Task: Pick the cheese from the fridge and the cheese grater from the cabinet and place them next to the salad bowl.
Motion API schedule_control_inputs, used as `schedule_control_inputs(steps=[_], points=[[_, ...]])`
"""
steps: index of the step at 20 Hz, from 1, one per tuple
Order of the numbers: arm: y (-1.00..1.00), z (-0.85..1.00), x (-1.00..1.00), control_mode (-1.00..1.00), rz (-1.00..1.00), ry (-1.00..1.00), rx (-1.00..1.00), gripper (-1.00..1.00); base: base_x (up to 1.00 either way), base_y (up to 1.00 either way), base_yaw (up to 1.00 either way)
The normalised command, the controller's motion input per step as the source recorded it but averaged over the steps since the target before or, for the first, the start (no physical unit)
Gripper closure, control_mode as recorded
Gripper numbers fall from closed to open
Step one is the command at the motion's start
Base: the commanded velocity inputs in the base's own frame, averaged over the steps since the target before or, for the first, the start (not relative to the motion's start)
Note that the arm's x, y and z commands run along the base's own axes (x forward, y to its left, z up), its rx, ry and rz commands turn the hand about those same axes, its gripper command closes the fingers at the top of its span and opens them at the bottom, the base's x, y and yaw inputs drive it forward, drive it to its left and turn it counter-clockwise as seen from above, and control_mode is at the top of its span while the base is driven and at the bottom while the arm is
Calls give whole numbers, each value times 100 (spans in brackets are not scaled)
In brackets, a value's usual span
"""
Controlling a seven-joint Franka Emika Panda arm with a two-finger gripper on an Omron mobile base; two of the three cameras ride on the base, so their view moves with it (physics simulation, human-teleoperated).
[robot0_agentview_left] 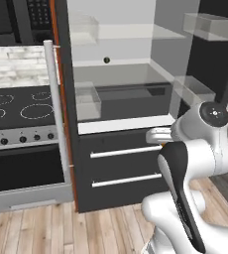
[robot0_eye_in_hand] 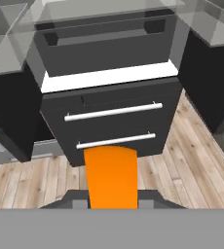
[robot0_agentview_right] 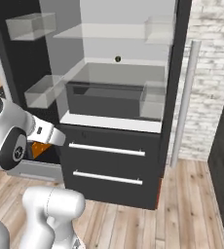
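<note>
We take the fridge as our landmark: tall, dark-framed, pale grey inside, with translucent glass shelves, clear door bins and two dark drawers with slim metal bar handles below. Its doors stand open, and we judge the main risk to be the arm or its load clipping a bin or door edge as it swings away. To the left of the fridge sits a black glass cooktop over an oven; in front of it the floor is light wood plank. In front of the drawers, the gripper is clamped on the cheese, a smooth orange block that could slip from so narrow a pinch if turned fast. A small dark round fitting sits on the back wall of the fridge, above the shelf.
</note>
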Motion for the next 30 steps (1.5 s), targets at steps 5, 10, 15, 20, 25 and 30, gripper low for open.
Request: schedule_control_inputs(steps=[5, 10, 15, 20, 25, 30], points=[[0, 0, 0, 100, 0, 0, 0, 100, -10, 74, 0], [0, 0, 0, 100, 0, 0, 0, 100, -20, 71, 0], [0, 0, 0, 100, 0, 0, 0, 100, -22, 75, 0], [0, 0, 0, 100, 0, 0, 0, 100, -19, 85, 0], [0, 0, 0, 100, 0, 0, 0, 100, -9, 90, 2], [0, 0, 0, 100, 0, 0, 0, 100, 0, 78, 22]])
